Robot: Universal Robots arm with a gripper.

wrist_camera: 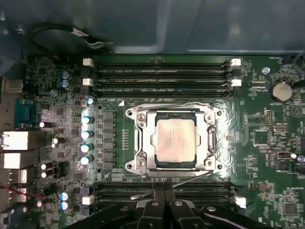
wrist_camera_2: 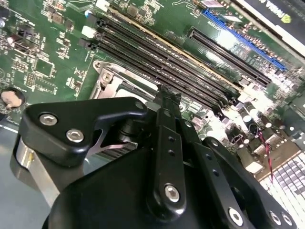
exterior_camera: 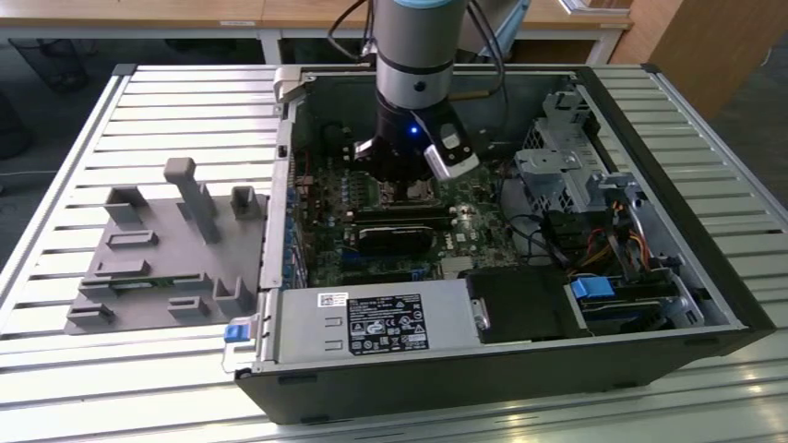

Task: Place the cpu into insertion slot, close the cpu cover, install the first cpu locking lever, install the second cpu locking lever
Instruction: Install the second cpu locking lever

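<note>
I'm hovering my gripper [wrist_camera: 164, 206], fingers pressed together and empty, at 6 o'clock of the cpu [wrist_camera: 175, 142] under the cpu cover [wrist_camera: 143, 143]. Risk: slipping off the locking lever [wrist_camera: 190, 177], scraping the motherboard [wrist_camera: 271, 143].

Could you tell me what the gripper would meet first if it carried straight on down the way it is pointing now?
Probably the memory slots beside the socket: in the first wrist view the gripper sits over them, just off the cpu cover, though depth is unclear.
</note>
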